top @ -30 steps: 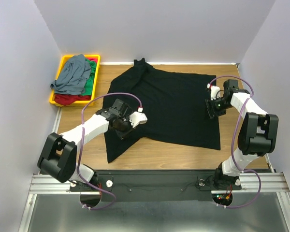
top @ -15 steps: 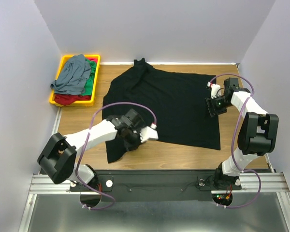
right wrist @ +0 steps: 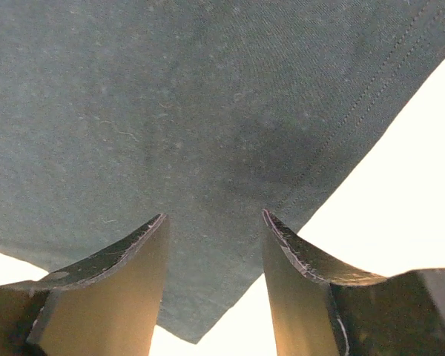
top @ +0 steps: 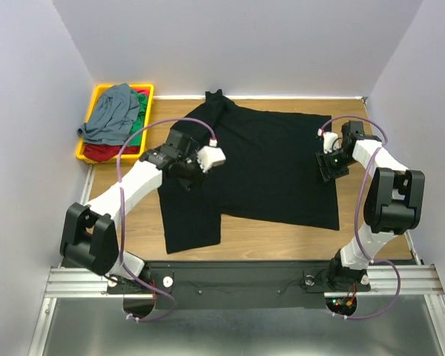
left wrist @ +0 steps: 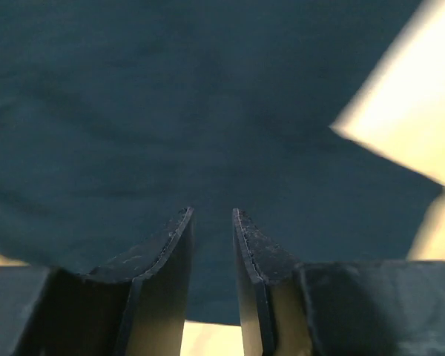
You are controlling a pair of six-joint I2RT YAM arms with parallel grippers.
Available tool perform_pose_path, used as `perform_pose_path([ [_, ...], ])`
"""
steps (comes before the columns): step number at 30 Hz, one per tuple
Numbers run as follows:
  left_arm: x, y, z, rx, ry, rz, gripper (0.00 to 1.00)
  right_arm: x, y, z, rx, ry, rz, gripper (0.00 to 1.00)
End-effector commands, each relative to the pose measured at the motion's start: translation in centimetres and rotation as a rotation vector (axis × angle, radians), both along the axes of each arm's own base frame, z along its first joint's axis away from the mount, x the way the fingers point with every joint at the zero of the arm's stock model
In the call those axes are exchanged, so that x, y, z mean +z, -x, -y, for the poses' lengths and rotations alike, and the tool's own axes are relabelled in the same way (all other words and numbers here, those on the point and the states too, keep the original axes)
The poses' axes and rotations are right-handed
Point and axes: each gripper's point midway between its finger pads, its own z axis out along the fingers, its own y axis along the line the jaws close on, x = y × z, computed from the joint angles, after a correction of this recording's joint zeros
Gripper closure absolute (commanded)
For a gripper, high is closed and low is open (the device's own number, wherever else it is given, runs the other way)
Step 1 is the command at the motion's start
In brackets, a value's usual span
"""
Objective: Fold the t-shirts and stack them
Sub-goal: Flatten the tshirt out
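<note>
L pincer (left wrist: 211, 215): narrow gap, holds nothing, well above black t-shirt (top: 274, 159) near its left side. R pincer (right wrist: 213, 219): wide, empty, over shirt's right edge. Shirt lies spread on worktop (top: 267, 241). 3 other t-shirts (top: 113, 113) sit in yellow tray (top: 102, 90).

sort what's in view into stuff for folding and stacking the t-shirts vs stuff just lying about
For the job:
- black t-shirt, spread out
- grey-blue t-shirt, green t-shirt and red t-shirt, heaped together

Just lying about:
- yellow tray holding that heap
- table
</note>
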Motion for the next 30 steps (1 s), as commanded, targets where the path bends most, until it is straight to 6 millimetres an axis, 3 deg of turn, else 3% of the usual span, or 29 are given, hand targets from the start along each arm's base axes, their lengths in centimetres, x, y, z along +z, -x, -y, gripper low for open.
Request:
perform_pose_path([
  [1, -0.2, -4.9, -2.7, 0.116, -0.070, 0.103, 0.61, -0.3, -0.6, 0.5, 0.004, 0.043, 0.010, 0.43],
  [6, -2.7, -8.9, -6.3, 0.251, -0.164, 0.134, 0.62, -2.3, 0.4, 1.2, 0.021, 0.107, -0.053, 0.44],
  [9, -5.4, -8.9, -7.6, 0.260, -0.242, 0.095, 0.64, -3.7, 1.3, 2.3, 0.037, 0.169, -0.098, 0.45],
  [14, -9.1, -5.7, -8.9, 0.204, -0.327, -0.026, 0.70, -5.0, 2.6, 4.1, 0.073, 0.273, -0.140, 0.46],
  [18, -10.8, 0.1, -8.6, 0.078, -0.370, -0.147, 0.76, -4.7, 3.4, 5.4, 0.090, 0.349, -0.149, 0.47],
  [22, -10.2, 6.0, -6.5, -0.085, -0.366, -0.220, 0.79, -3.9, 5.0, 6.3, 0.160, 0.402, -0.154, 0.47],
  [26, -7.5, 9.5, -3.7, -0.208, -0.286, -0.272, 0.80, -2.4, 6.4, 6.4, 0.239, 0.421, -0.146, 0.47],
  [27, -6.1, 10.4, -2.6, -0.256, -0.231, -0.312, 0.80, -1.2, 6.0, 6.2, 0.244, 0.407, -0.114, 0.47],
  [29, -4.4, 10.4, -1.5, -0.274, -0.178, -0.308, 0.76, 0.3, 4.9, 5.9, 0.227, 0.385, -0.060, 0.46],
  [30, -2.8, 9.0, -0.7, -0.265, -0.141, -0.263, 0.75, 1.1, 3.8, 5.3, 0.197, 0.335, -0.017, 0.46],
])
